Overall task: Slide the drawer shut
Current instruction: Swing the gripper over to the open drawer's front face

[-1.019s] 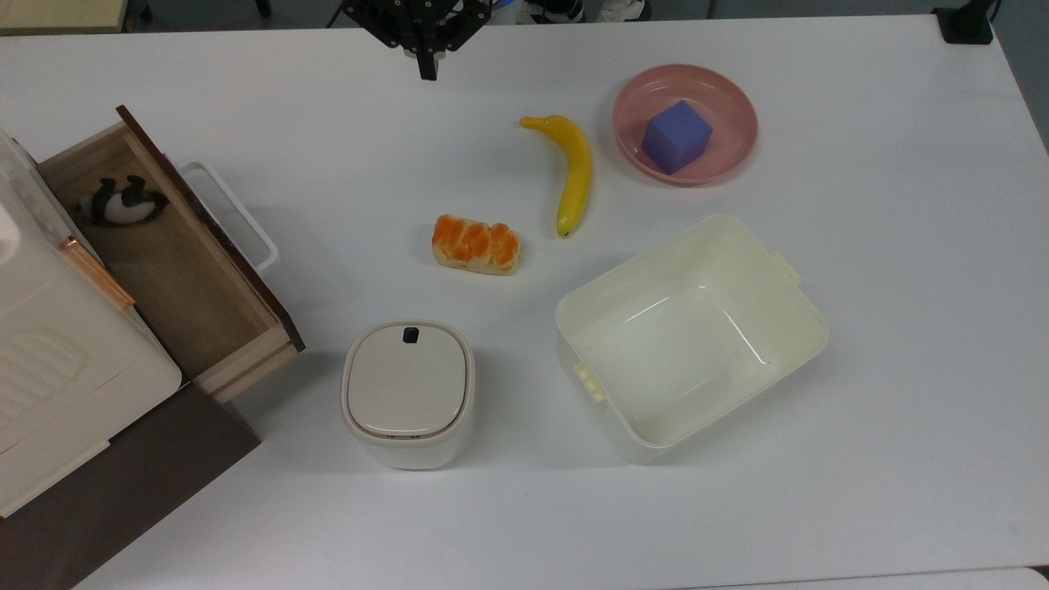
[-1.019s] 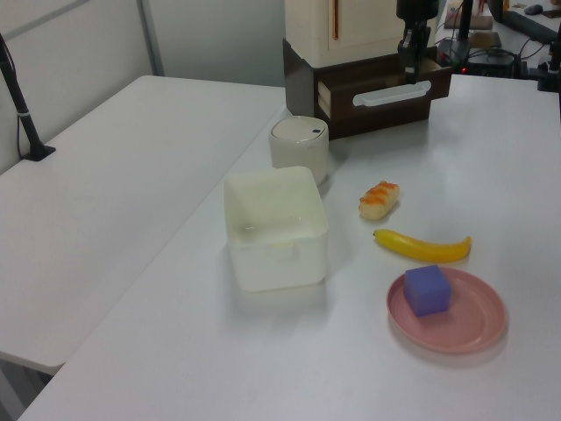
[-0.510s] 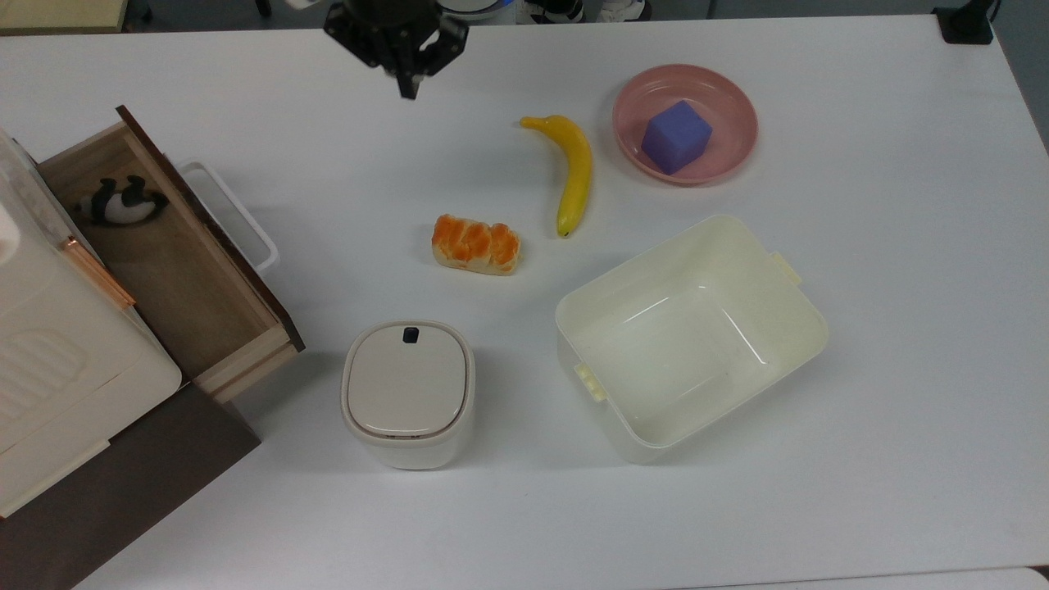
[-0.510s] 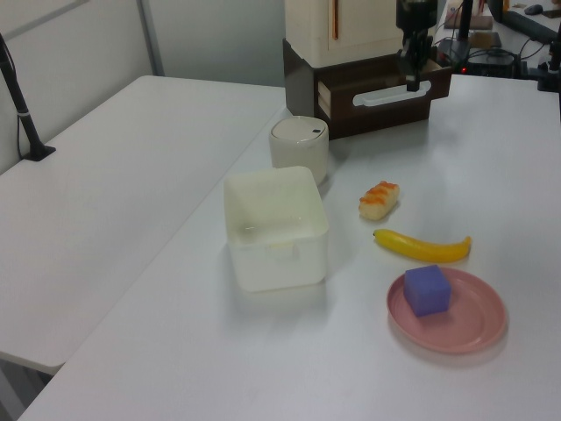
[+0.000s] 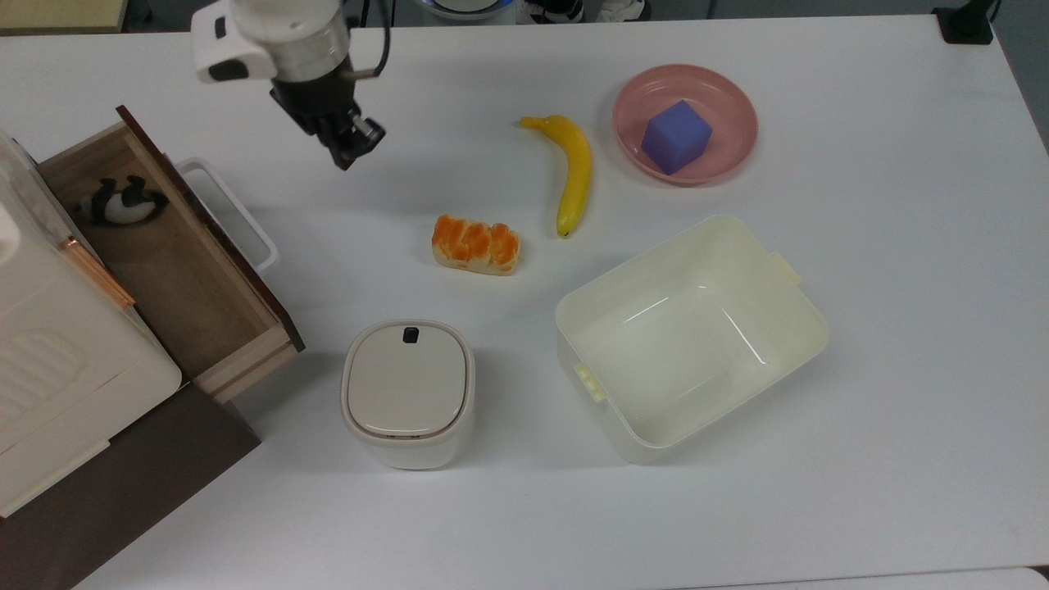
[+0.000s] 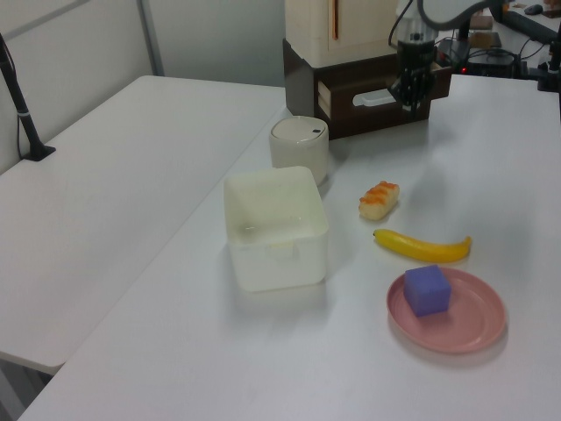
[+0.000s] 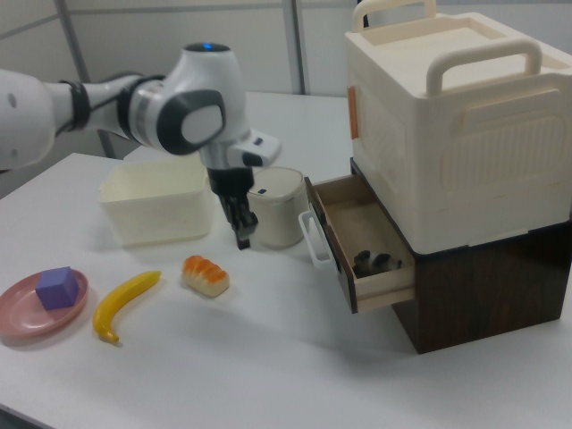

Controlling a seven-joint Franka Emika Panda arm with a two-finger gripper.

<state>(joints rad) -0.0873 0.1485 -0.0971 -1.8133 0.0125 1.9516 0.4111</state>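
- Standing open at the top view's left, the drawer (image 5: 176, 262) juts from the dark brown cabinet (image 5: 123, 483), its white loop handle (image 5: 229, 215) facing the table's middle.
- Inside it, at the end nearer the top view's upper edge, a small black-and-white panda toy (image 5: 121, 202) lies on the wood floor.
- A cream storage box (image 7: 456, 125) sits on top of the cabinet (two handles on its lid, in the right view).
- My gripper (image 5: 347, 154) hangs over the white table (image 5: 901, 287), near the handle but apart from it; my fingers look pressed together and hold nothing.
- Beyond me: a white lidded bin (image 5: 408, 393), a bread roll (image 5: 476, 244), a banana (image 5: 575, 172), a cream tub (image 5: 690, 336) and a pink plate (image 5: 729, 115) bearing a purple cube (image 5: 676, 136).
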